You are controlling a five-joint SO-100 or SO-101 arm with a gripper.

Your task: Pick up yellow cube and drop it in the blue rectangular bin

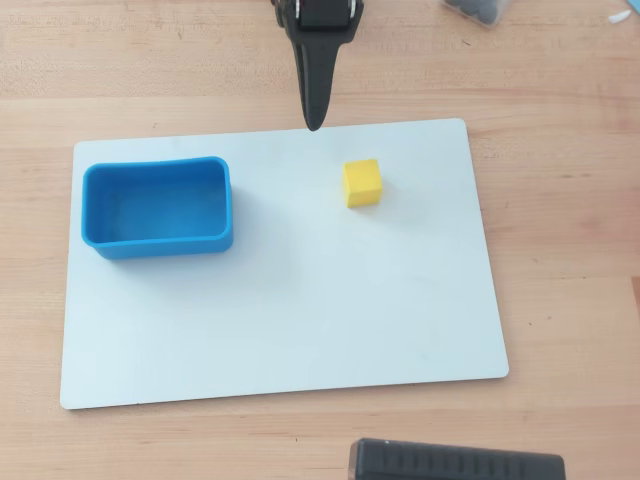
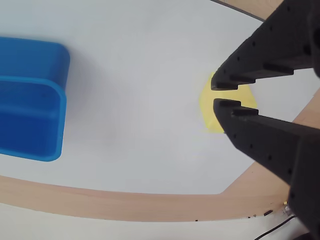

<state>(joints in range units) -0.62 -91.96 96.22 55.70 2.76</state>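
Black two-finger claw (image 2: 216, 95): nearly closed, holding nothing; above the board's far edge
Small matte yellow cube (image 1: 362, 183): on white board (image 1: 300, 320), apart from claw
Shallow blue rectangular bin (image 1: 158, 208): empty
Progress: nothing done; grasp, carry, drop remaining

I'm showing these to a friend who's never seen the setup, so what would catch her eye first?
Probably the blue rectangular bin, empty at the left of the white board in the overhead view, and the yellow cube sitting alone to its right. Next, the black hand pointing down from the top edge, nearly closed and holding nothing.
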